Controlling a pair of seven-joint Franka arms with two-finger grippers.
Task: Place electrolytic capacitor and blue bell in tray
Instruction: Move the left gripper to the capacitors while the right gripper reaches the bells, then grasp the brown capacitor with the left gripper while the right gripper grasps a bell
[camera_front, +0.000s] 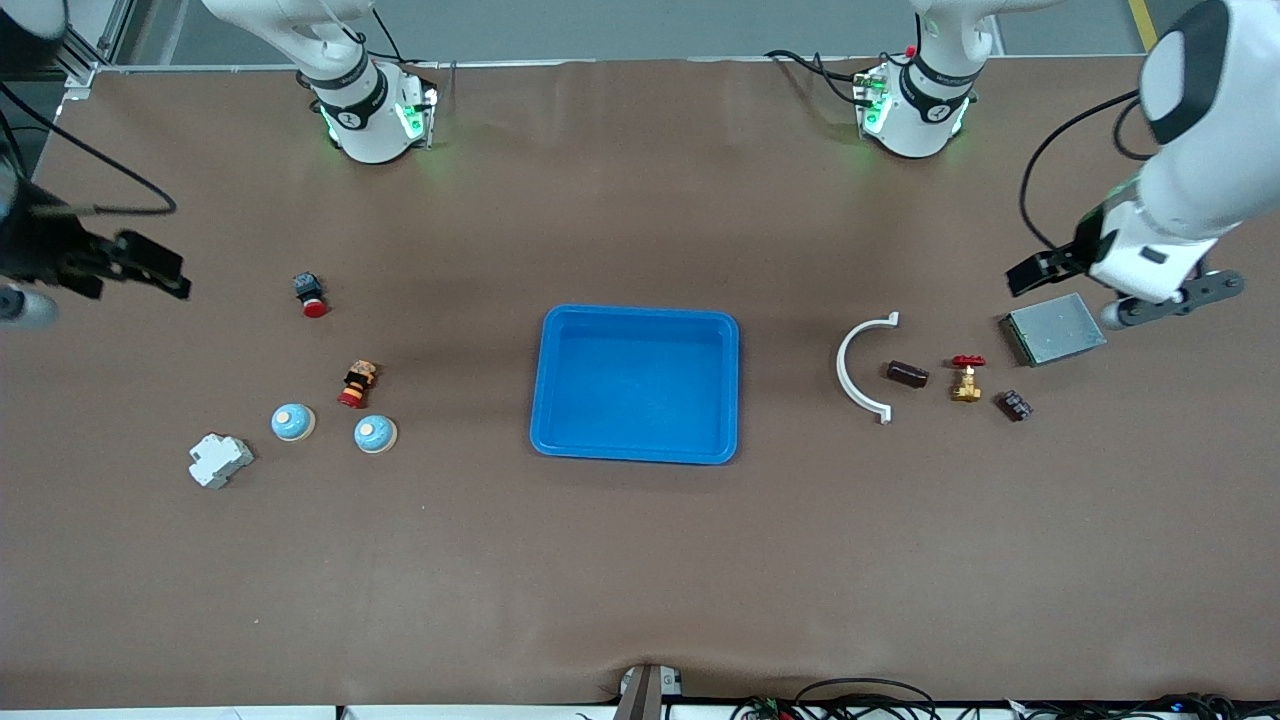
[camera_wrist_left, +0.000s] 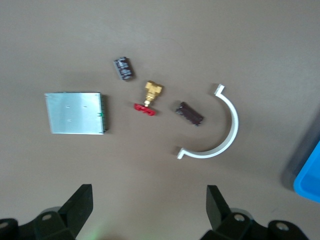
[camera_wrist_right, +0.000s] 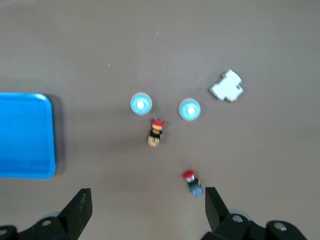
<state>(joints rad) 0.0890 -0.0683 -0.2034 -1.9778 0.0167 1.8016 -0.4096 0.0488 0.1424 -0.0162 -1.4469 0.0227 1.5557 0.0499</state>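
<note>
The bright blue tray (camera_front: 552, 400) lies mid-table; its edge shows in the right wrist view (camera_wrist_right: 47, 135). Two blue bells (camera_front: 293, 422) (camera_front: 375, 433) sit toward the right arm's end, also in the right wrist view (camera_wrist_right: 140, 103) (camera_wrist_right: 189, 109). Toward the left arm's end lie a dark brown cylinder (camera_front: 907, 374) (camera_wrist_left: 189, 113) and a short black part with pale markings (camera_front: 1014, 406) (camera_wrist_left: 124, 68); I cannot tell which is the capacitor. My left gripper (camera_front: 1045, 268) (camera_wrist_left: 150, 192) hangs open and empty beside a metal plate. My right gripper (camera_front: 150, 265) (camera_wrist_right: 148, 195) hangs open and empty over the table's end.
A white curved clamp (camera_front: 850, 370), a brass valve with a red handle (camera_front: 966, 378) and a grey metal plate (camera_front: 1056, 328) lie by the dark parts. A red-capped push button (camera_front: 311, 295), a small red-and-yellow part (camera_front: 357, 384) and a white breaker (camera_front: 219, 460) lie by the bells.
</note>
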